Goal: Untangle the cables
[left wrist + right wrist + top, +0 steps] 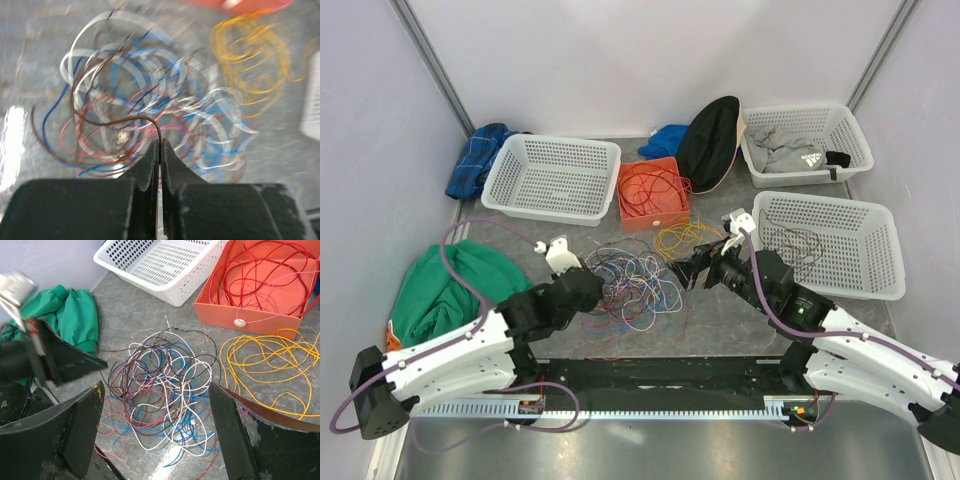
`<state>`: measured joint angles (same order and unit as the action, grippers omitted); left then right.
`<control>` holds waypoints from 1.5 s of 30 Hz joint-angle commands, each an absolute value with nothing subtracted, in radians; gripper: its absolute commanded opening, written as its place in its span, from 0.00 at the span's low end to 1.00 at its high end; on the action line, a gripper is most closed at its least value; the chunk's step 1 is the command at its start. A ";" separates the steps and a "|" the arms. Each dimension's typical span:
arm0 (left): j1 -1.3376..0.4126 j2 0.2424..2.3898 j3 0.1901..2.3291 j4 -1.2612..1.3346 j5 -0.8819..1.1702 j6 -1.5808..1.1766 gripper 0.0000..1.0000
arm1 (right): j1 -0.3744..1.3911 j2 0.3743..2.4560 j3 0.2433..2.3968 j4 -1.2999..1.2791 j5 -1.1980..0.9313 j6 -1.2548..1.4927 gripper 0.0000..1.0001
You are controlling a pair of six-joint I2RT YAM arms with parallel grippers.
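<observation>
A tangle of thin cables [635,285], white, blue, red, pink and brown, lies on the table between my grippers. My left gripper [597,290] is at its left edge. In the blurred left wrist view the left gripper [160,142] is shut on a brown cable [125,119] that arcs back into the tangle. My right gripper [692,268] hangs open at the tangle's right side, and in its wrist view the right gripper [157,387] has its jaws spread wide over the cables [165,390]. Loose yellow cables [270,360] lie apart, to the right.
An orange box [672,219] holding red cables stands behind the tangle. White baskets stand at the back left [552,178], back right [807,145] and right [830,243]. A green cloth [445,285] lies at left, and blue cloths [475,160] and a black cap [708,140] lie at the back.
</observation>
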<state>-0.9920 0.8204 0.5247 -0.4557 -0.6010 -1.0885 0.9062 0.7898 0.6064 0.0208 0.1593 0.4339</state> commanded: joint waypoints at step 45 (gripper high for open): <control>-0.989 1.689 2.135 -0.121 0.130 -0.423 0.02 | 0.911 0.331 1.140 -0.266 0.737 0.281 0.94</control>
